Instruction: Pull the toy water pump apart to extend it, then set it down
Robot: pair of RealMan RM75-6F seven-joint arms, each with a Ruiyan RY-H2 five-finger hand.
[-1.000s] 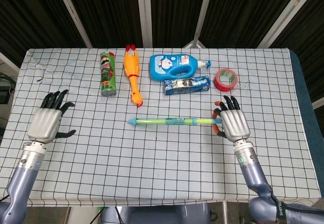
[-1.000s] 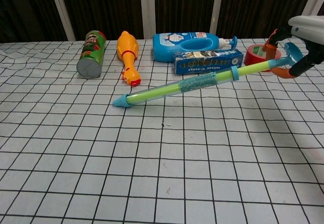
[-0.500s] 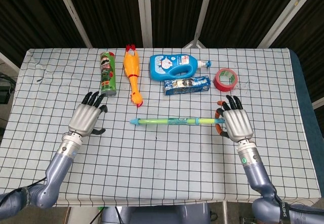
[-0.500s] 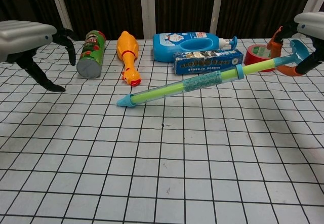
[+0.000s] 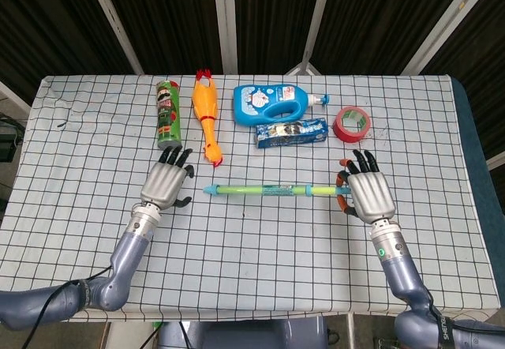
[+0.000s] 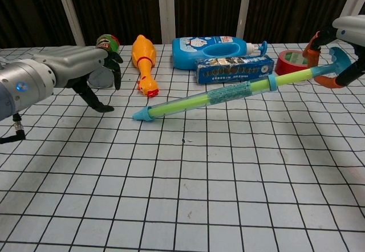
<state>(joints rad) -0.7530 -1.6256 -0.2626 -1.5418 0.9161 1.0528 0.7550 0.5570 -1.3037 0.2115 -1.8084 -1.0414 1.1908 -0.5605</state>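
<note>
The toy water pump (image 5: 264, 190) (image 6: 217, 96) is a long green tube with a blue tip on its left end and a blue handle on its right. It is tilted: the tip sits on the table and the handle end is lifted. My right hand (image 5: 368, 194) (image 6: 347, 41) grips the blue handle. My left hand (image 5: 166, 183) (image 6: 71, 69) hovers with fingers spread and holds nothing, a short way left of the blue tip.
At the back of the checked table (image 5: 252, 278) lie a green chip can (image 5: 167, 114), a yellow rubber chicken (image 5: 207, 120), a blue detergent bottle (image 5: 272, 102), a blue box (image 5: 290, 133) and a red tape roll (image 5: 352, 123).
My left hand has swept right from the table's left side to just beside the pump's blue tip. The right hand keeps its hold on the handle, with the pump shifted slightly right.
</note>
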